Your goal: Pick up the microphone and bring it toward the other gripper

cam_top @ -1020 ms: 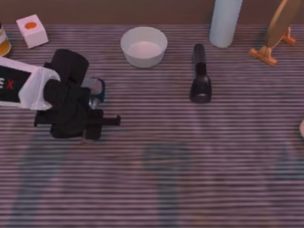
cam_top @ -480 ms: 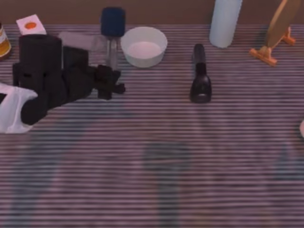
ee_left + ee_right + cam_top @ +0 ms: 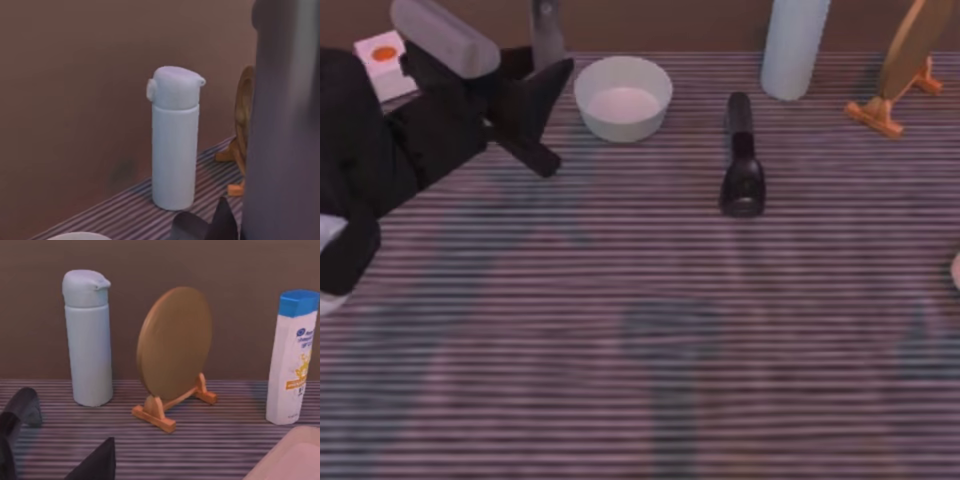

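Left pincer (image 3: 542, 100) is up by the desk's far-left corner, clamped on the microphone (image 3: 547, 30), whose handle points up past the far edge. Right pincer isn't visible from above, so the mic has to travel toward the right edge.

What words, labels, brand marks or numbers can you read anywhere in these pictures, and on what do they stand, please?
None can be read.
Shampoo bottle: blue logo and yellow label print, too blurred to read.
White box: an orange dot only, no text.
Flask, white bowl, torch: no markings seen.
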### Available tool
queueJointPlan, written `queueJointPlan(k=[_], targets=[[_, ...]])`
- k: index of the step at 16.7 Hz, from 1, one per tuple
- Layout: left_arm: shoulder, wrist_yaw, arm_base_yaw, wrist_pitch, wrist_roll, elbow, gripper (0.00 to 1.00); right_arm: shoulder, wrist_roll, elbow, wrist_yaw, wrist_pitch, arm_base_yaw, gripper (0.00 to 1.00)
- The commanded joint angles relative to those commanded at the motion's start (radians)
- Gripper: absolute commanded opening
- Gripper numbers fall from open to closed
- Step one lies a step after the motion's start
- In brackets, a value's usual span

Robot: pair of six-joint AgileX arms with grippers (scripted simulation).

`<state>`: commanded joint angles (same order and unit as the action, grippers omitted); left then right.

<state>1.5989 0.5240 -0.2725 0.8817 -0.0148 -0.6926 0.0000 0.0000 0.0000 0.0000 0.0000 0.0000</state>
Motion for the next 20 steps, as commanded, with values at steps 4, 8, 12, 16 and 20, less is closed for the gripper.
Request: queueJointPlan(k=[4, 8, 12, 16, 20], targets=[[-0.007, 0.005, 0.001, 0.012, -0.004, 0.004, 0.00, 0.000, 0.000, 0.000, 0.000, 0.000, 0.000, 1.00], [-0.001, -0.035, -0.042, 0.016, -0.003, -0.005, 0.00, 0.000, 0.000, 0.000, 0.000, 0.000, 0.000, 1.00], [0.002, -0.186, -0.185, 0.032, 0.000, -0.016, 0.00, 0.000, 0.000, 0.000, 0.000, 0.000, 0.000, 1.00], [-0.001, -0.342, -0.330, 0.044, 0.003, -0.023, 0.00, 0.000, 0.000, 0.000, 0.000, 0.000, 0.000, 1.00], [-0.003, -0.368, -0.357, 0.047, 0.003, -0.025, 0.00, 0.000, 0.000, 0.000, 0.000, 0.000, 0.000, 1.00]])
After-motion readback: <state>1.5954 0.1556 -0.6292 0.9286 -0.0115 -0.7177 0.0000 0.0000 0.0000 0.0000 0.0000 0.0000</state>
